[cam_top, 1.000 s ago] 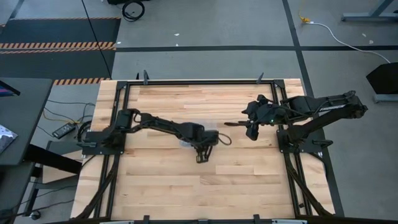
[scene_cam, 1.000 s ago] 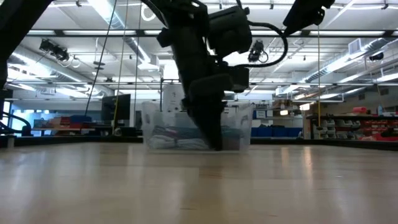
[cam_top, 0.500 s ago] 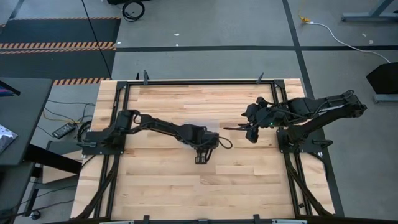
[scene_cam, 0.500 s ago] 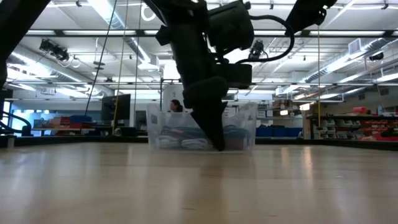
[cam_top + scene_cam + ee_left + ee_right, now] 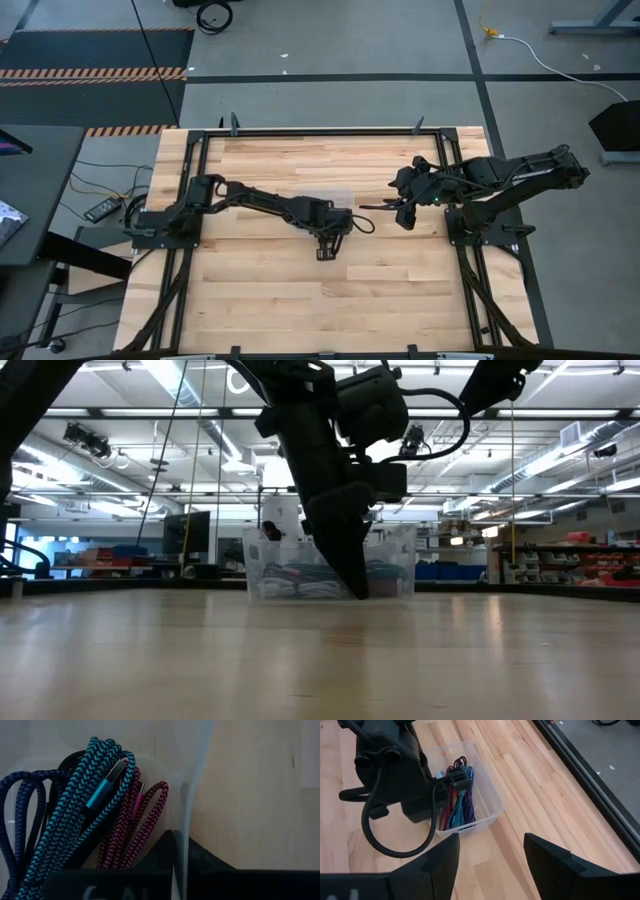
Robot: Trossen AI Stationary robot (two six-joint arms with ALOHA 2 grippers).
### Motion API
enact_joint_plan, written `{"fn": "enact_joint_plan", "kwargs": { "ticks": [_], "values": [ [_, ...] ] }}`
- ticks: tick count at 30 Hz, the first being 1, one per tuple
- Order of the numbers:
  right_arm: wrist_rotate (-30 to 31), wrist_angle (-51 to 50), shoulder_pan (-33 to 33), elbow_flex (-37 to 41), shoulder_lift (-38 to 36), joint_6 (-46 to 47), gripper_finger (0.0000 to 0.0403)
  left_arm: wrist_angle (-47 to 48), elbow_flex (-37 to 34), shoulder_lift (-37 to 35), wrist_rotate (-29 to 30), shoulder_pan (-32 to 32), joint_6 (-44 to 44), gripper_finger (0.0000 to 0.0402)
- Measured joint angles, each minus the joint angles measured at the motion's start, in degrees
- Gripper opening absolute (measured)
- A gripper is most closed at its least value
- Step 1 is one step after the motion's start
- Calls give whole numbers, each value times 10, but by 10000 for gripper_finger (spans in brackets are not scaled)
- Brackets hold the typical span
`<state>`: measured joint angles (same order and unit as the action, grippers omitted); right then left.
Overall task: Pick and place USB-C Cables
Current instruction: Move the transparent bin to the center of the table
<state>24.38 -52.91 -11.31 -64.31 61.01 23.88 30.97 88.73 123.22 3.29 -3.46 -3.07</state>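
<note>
A small clear plastic tub point(image 5: 490, 795) stands on the wooden table near its middle point(image 5: 327, 200). Inside lie the USB-C cables point(image 5: 460, 805). The left wrist view shows a teal one point(image 5: 85, 820), a maroon one point(image 5: 147, 810), a purple one point(image 5: 20, 810) and a bit of a black one point(image 5: 70, 762). A pale blue-grey one does not show clearly. My left gripper point(image 5: 456, 779) is at the tub's near long wall, in front of the tub in the low view point(image 5: 355, 582). My right gripper point(image 5: 490, 855) hovers open to the right of the tub point(image 5: 385, 207), touching nothing. My left gripper has the tub's near long wall point(image 5: 186, 810) between its fingers, one finger inside the tub and one outside. The fingers slant down from above and from the left. The tub stands upright with its bottom on the table.
A black metal frame point(image 5: 300, 132) runs round the table's edges. Bare wood lies on the near half of the table point(image 5: 330, 300) and to the right of the tub point(image 5: 530, 785). A thick black cable loops from the left wrist point(image 5: 395, 850).
The tub has slid a short way toward the table's right, staying upright on the table, with my left gripper moving along at its wall. The cables have stayed inside it.
</note>
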Motion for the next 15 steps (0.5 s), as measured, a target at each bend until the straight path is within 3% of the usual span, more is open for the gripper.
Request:
{"fn": "enact_joint_plan", "kwargs": {
  "ticks": [15],
  "values": [
    [0,0,0,0,0,0,228,-3,0,0,-1,-4,-5,31]
  ]
}}
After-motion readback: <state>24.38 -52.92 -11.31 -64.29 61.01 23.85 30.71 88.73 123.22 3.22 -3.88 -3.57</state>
